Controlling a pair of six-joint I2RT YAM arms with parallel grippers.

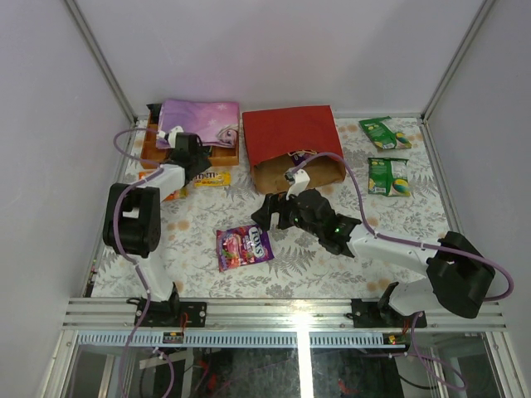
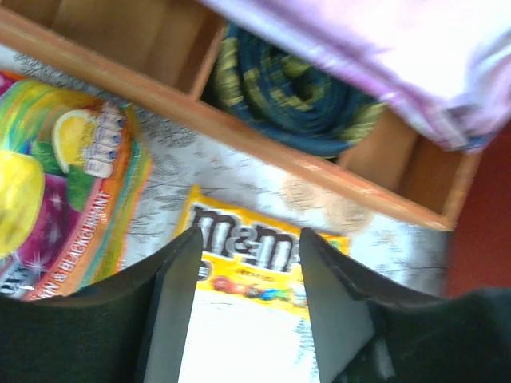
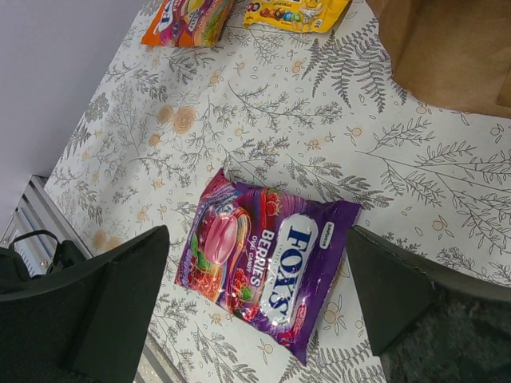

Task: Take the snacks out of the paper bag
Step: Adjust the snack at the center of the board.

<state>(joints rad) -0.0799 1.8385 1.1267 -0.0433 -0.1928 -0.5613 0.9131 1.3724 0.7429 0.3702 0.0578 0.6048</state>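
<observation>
Red paper bag [image 1: 286,133] lies on its side at the worktop's [image 1: 191,265] far edge, mouth toward the near edge. Left jaws stand parted, gripping nothing, over a yellow M&M's packet [image 2: 255,267] beside the wooden box [image 2: 263,140]. Right jaws gape wide above a purple Fox's packet [image 3: 267,267]. Two green packets [image 1: 384,133] [image 1: 389,176] lie by the far right corner.

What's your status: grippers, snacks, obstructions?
Left gripper open over M&M's packet. Right gripper open over Fox's packet. Paper bag on its side. No obstruction seen.
</observation>
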